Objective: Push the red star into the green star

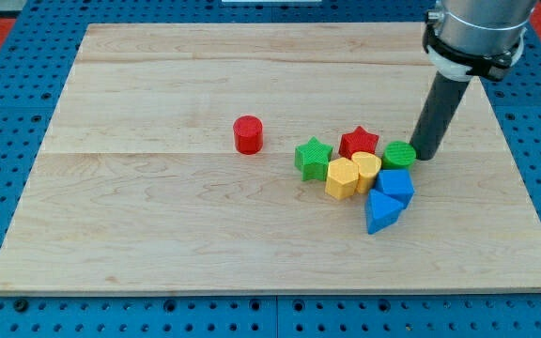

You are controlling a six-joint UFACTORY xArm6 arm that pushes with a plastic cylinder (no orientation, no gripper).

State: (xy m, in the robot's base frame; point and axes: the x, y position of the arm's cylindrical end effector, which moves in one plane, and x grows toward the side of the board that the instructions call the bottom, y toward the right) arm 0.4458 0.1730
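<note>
Nearest the view's bottom, two blue blocks (388, 199) of angular shape lie touching one another, the lower one wedge-like; their exact forms cannot be made out. Just above them sit two yellow blocks, a yellow hexagonal block (341, 177) and a yellow heart-like block (366, 171), pressed side by side. Beyond these stands the task row: the green star (314, 157) at the view's left, the red star (358, 144) just to its right, and a green cylinder (399, 155) further right. The two stars are very close, with at most a narrow gap between them; whether they already touch cannot be confirmed. A red cylinder (248, 134) stands well apart toward the view's left, clear of the cluster. My tip (425, 155) rests on the wooden board (158, 235) immediately at the right of the green cylinder, touching it or nearly so. The arm carries no hand: the rod has nothing to spread or close, holds nothing, and acts by side contact only. Judged procedure for the step in hand: the red star must travel toward the view's left and slightly downward. A straight push from the present position would drive the green cylinder into the red star, an indirect contact that may rotate or deflect the star. Preferred method: relocate the tip to the red star's upper right side, then advance slowly along the line joining the two star centres. Avoid dragging the yellow blocks, which lie just below that path.
</note>
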